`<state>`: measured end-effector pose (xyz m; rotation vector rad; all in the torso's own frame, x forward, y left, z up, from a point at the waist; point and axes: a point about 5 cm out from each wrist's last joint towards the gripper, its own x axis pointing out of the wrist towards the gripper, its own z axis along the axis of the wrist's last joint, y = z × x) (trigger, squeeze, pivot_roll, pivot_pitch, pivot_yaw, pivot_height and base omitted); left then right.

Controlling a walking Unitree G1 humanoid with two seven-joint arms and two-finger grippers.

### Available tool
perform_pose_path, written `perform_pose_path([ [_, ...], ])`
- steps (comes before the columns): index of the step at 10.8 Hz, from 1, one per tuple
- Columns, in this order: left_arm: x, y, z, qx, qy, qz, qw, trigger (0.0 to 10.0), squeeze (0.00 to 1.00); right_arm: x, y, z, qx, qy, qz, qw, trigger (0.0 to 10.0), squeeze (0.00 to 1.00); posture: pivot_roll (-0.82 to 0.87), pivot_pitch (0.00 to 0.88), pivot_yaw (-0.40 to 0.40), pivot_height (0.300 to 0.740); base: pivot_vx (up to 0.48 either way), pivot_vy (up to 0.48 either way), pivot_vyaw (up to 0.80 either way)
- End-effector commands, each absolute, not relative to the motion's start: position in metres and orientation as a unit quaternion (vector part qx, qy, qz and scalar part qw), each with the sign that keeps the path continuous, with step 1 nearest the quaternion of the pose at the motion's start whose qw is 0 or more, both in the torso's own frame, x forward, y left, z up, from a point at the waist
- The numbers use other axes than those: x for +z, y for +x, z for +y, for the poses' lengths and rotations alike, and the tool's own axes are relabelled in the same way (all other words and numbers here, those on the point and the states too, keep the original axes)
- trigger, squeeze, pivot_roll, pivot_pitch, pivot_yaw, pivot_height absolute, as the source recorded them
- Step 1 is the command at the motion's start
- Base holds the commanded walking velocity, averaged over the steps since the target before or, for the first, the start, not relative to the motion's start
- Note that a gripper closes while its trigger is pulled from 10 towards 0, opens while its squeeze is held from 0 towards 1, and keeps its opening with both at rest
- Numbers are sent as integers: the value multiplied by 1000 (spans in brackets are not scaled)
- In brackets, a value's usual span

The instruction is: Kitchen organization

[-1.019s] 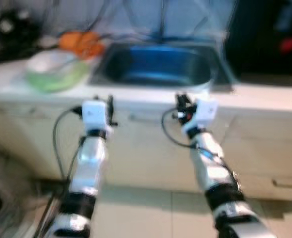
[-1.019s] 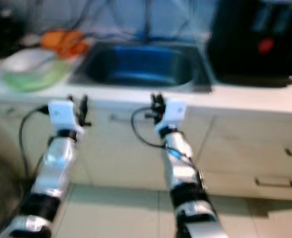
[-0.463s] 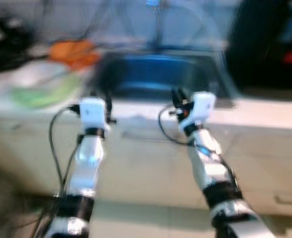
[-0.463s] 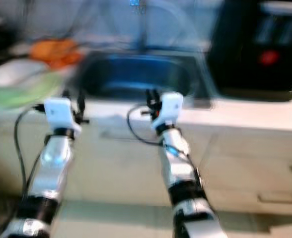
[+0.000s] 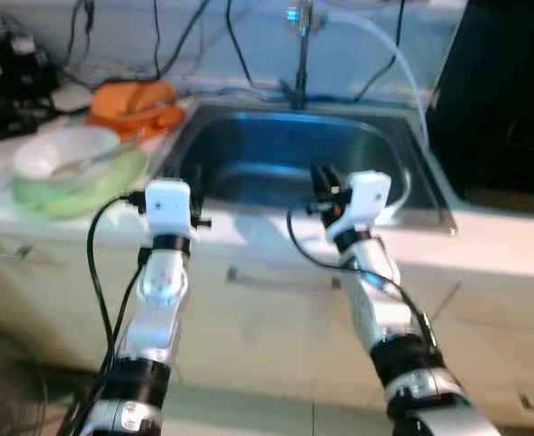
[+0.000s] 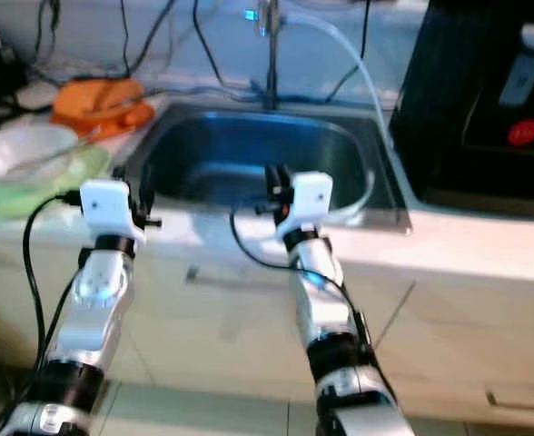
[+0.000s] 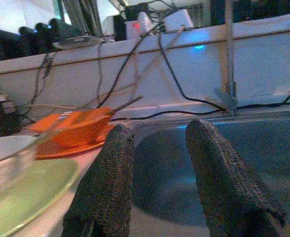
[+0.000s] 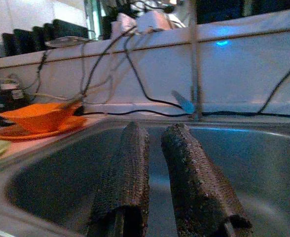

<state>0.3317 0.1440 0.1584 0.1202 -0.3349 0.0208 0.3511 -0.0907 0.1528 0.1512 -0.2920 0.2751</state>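
At the sink's near edge, both claws [image 5: 197,184] [image 5: 321,180] hover empty.

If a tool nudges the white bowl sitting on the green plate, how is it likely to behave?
The white bowl looks rigid, so it would probably slide on the green plate rather than flex. The utensil handles leaning out of it could shift or tip out. It seems shallow and wide, so unlikely to topple.

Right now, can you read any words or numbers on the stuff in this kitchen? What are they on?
No words or numbers can be read.
The black appliance beside the sink has a red mark, too blurred to tell whether it holds letters.
The orange bowl, green plate and both wrist housings show no writing.
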Motion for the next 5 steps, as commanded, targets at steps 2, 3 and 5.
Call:
perform_pose_path([
  [2,160,331,135,-5,64,-170,983,10000,0,154,353,-100,120,74,-145,979,10000,0,157,29,5,740,219,0,628],
  [3,160,331,133,-9,67,-172,983,10000,0,153,353,-100,118,74,-144,980,10000,0,157,29,5,740,0,0,619],
  [5,160,331,132,-12,67,-171,983,10000,0,153,353,-101,118,73,-144,980,10000,0,157,30,6,740,0,0,631],
])
